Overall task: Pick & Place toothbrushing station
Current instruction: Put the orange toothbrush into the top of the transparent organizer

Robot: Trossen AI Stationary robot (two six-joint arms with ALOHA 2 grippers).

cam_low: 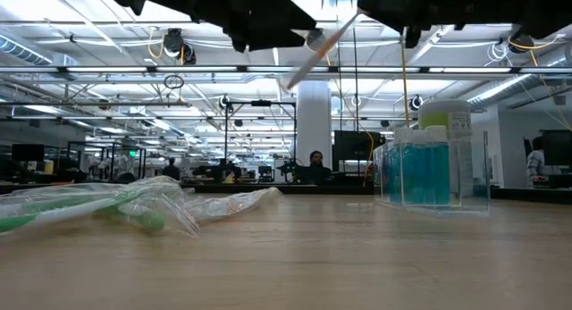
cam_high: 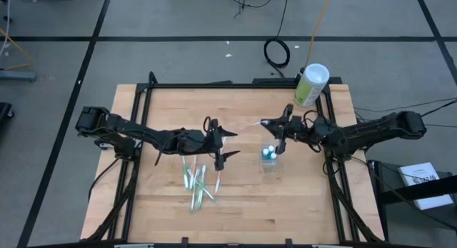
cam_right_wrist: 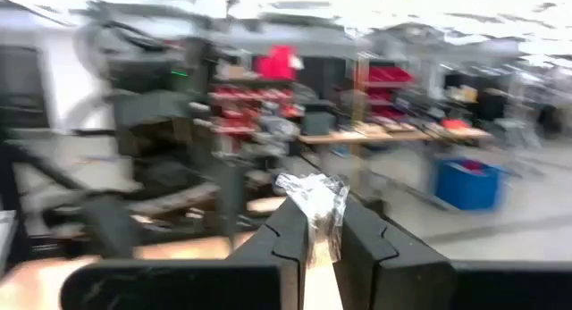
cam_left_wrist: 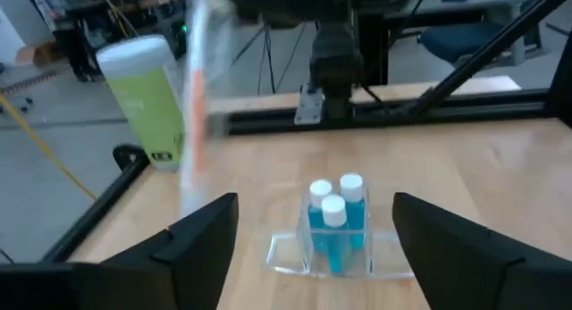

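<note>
A slim pink toothbrush in a clear wrapper (cam_high: 250,126) hangs in the air over the table's middle, with my right gripper (cam_high: 266,124) shut on one end of it. The toothbrush also shows as a blurred streak in the left wrist view (cam_left_wrist: 192,113) and in the low view (cam_low: 313,51). My left gripper (cam_high: 230,146) stands open just left of it and touches nothing. A small clear cup (cam_high: 270,159) holding blue tubes with white caps (cam_left_wrist: 332,222) stands on its base on the table. Several wrapped toothbrushes (cam_high: 198,182) lie flat in a loose pile. My right gripper pinches the crinkled clear wrapper at one end of the toothbrush (cam_right_wrist: 313,207) between its two fingers. The fingers come roughly level from the table's right side. The toothbrush is lifted clear and sticks out toward the left arm, slanting downward (cam_low: 299,69).
A pale-green canister with a white lid (cam_high: 311,83) stands at the table's far right corner, beside the black frame rail (cam_high: 235,85). Bare wood lies along the near edge (cam_high: 285,212). Beyond the table a person (cam_low: 315,165) sits far off in the room.
</note>
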